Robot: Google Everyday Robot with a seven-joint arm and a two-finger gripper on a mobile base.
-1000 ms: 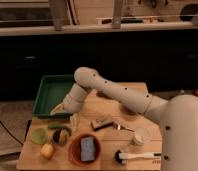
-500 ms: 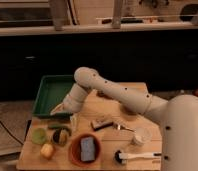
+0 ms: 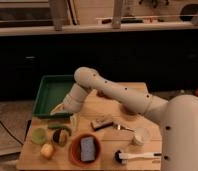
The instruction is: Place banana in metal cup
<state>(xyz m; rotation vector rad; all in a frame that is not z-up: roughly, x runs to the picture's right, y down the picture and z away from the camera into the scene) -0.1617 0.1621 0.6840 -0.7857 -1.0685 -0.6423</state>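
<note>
One tool [image 3: 72,120] near one metal cup [image 3: 60,136].

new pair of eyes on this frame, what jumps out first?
The big white arm stretched across the wooden table, its claw hanging at the front edge of the green tray, just behind the metal cup. Next, the red bowl at the table's front with a blue-grey block in it, and the round yellow fruit beside it at picture left.
</note>
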